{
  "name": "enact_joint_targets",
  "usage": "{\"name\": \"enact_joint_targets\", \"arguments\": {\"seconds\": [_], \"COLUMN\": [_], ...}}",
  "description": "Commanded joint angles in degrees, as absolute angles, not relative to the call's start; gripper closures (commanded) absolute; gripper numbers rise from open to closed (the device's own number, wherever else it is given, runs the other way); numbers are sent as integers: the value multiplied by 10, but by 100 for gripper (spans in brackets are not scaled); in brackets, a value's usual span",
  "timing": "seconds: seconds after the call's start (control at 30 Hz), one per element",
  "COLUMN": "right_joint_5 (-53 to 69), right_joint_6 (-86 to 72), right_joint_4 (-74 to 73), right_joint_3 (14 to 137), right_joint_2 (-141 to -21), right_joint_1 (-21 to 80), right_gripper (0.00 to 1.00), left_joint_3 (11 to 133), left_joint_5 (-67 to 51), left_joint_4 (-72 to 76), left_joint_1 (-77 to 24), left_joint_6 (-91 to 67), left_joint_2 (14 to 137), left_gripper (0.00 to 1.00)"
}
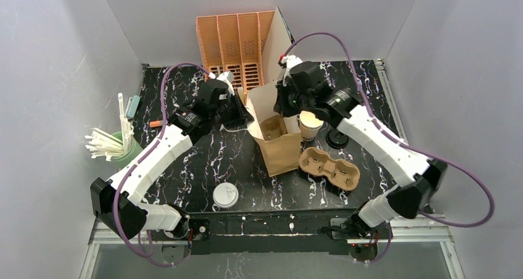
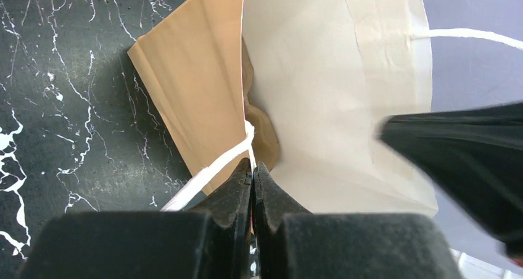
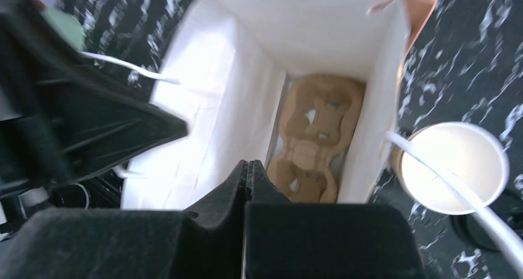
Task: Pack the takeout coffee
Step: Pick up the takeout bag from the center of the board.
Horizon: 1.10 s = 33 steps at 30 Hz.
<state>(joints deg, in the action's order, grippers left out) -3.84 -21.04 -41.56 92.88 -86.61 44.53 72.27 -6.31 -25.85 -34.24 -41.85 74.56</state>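
Note:
The takeout coffee cup (image 1: 310, 123), white, open and lidless, stands just right of the brown paper bag (image 1: 280, 152); in the right wrist view the cup (image 3: 456, 168) shows its pale inside. Its black lid (image 1: 337, 138) lies flat on the table to the cup's right. My left gripper (image 2: 253, 166) is shut on the bag's left paper rim. My right gripper (image 3: 248, 163) is shut, hovering over the bag's open mouth with nothing visible between its fingers. A cardboard cup carrier (image 3: 317, 121) lies at the bottom of the bag.
A second cardboard carrier (image 1: 329, 166) lies in front of the cup. A flat white lid (image 1: 226, 194) sits near the front edge. A green cup of white straws (image 1: 120, 144) stands at the left. An orange file rack (image 1: 237, 41) stands behind the bag.

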Motion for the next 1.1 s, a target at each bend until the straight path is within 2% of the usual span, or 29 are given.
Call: {"name": "enact_joint_targets", "arguments": {"seconds": [0.0,0.17,0.4,0.53,0.63,0.73,0.8,0.93,1.07], "right_joint_5": [-71,-134,-241,-284,-305,-319,-326,-354,-378], "right_joint_6": [-143,-114,-105,-123,-136,-153,-166,-213,-276], "right_joint_4": [-332,-300,-246,-249,-254,-275,-294,-340,-390], "right_joint_3": [951,946,869,830,803,794,793,781,763], "right_joint_2": [-791,-740,-652,-614,-581,-561,-554,-546,-549], "right_joint_1": [444,443,444,444,443,444,444,444,444], "right_gripper": [92,91,80,67,50,29,19,6,2], "left_joint_3": [742,770,859,946,998,1034,1054,1069,1057], "left_joint_5": [-51,-54,-44,-9,26,38,37,-15,-40], "left_joint_4": [-291,-308,-373,-437,-479,-512,-528,-535,-520], "left_joint_1": [-343,-342,-342,-342,-342,-342,-342,-342,-342], "left_joint_6": [-404,-391,-346,-308,-283,-266,-258,-261,-235], "left_joint_2": [737,736,714,705,702,703,708,714,718], "left_gripper": [100,92,70,53,38,27,20,2,2]}}
